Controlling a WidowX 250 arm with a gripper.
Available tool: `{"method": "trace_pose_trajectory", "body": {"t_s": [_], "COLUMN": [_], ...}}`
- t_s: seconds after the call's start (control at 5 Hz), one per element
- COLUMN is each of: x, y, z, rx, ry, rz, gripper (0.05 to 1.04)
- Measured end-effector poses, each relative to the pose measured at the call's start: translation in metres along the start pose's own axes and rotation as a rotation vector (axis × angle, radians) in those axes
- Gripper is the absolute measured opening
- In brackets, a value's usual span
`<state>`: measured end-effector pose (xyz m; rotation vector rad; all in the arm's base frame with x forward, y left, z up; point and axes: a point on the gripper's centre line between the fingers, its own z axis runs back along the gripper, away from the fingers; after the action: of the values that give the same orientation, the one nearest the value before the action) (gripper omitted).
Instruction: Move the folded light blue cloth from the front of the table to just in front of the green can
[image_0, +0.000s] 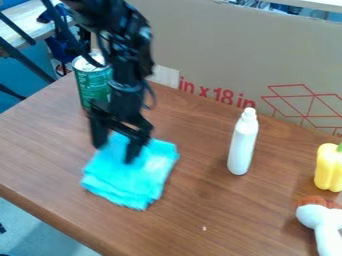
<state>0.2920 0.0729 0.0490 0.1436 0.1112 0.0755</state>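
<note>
One black gripper (114, 153) hangs at the 11 o'clock side of a folded turquoise cloth (137, 175), its jaws spread apart, though whether they touch the fabric I cannot tell; the cloth lies on the brown wooden bench (200, 202), at 7 o'clock from the middle of the view. Taken from the cloth, a green can (91, 82) stands at 11 o'clock, an upright white bottle (242, 145) at 2, a yellow pepper (328, 168) at 3 and a white-and-brown object (322, 220) near 4, with printed cardboard (214, 50) along the bench's far side.
</note>
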Motion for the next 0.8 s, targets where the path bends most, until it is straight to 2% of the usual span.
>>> {"method": "trace_pose_trajectory", "body": {"t_s": [0.2, 0.4, 0.6, 0.8], "x": [0.005, 0.004, 0.003, 0.013], "y": [0.046, 0.095, 0.102, 0.079], "z": [0.005, -0.009, -0.008, 0.009], "rx": [-0.005, -0.038, -0.064, -0.11], "ry": [0.051, 0.134, 0.14, 0.085], "rz": [0.058, 0.138, 0.148, 0.066], "gripper": [1.001, 1.001, 1.001, 1.001]}}
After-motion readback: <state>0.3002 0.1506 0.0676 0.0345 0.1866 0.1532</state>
